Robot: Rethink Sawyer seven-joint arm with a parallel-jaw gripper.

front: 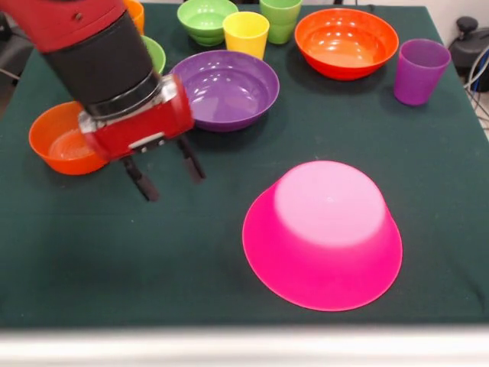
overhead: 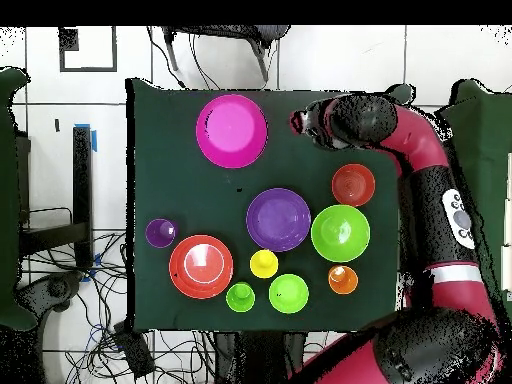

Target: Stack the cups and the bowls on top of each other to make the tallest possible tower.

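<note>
One large pink bowl (front: pixel 322 235) rests inverted on the tabletop (front: pixel 114 260) at 5 o'clock, no tower built, the purple bowl (front: pixel 226 89) upright at 12 o'clock with remaining bowls and cups along the far edge, and the gripper (front: pixel 166 172) at 9 o'clock, jaws apart and empty.

A robotics lab: cloth-covered table (overhead: pixel 150 150), loose cables (overhead: pixel 110 335) on tiled floor (overhead: pixel 330 55)

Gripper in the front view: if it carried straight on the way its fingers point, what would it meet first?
Probably the bare green tablecloth. The gripper points down with open, empty fingers, beside the upside-down pink bowl, not over it. Depth is hard to judge.
</note>
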